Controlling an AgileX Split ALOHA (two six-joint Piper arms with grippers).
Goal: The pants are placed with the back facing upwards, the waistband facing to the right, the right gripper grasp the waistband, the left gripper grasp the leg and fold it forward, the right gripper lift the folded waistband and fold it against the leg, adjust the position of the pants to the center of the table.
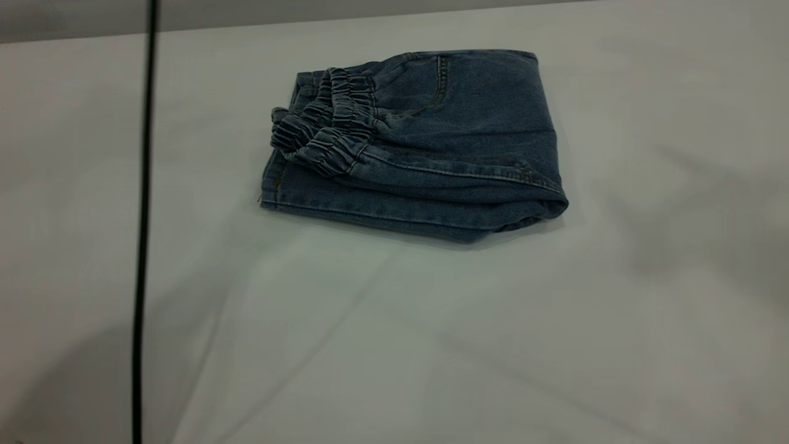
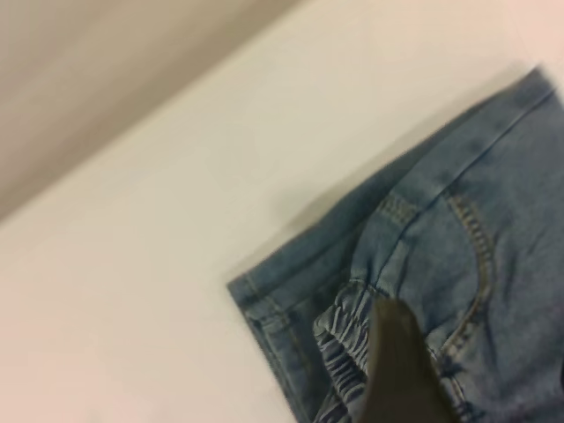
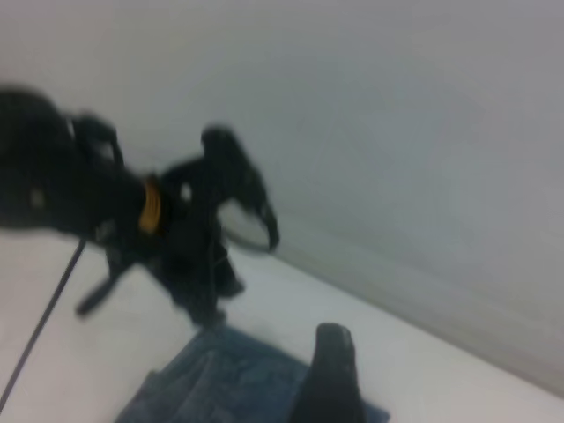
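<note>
- The denim pants (image 1: 419, 145) lie folded into a compact bundle on the white tabletop (image 1: 394, 320), toward its far edge, near the middle.
- Their elastic waistband (image 1: 327, 120) rests bunched on top, at the bundle's left end.
- A black cable (image 1: 143, 222) hangs at left.
- The left arm (image 3: 132, 211) hovers on the near left side of the pants.
- The left tool is partly open; I cannot tell whether the right tool is wide or narrow.

Bare table (image 1: 431, 345) all round the folded pants (image 1: 425, 142) — only a black cable (image 1: 143, 222) crosses left.

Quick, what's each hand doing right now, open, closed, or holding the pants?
Left hand: above the pants waistband; partly open.
Right hand: above the pants; open or closed cannot be told.
</note>
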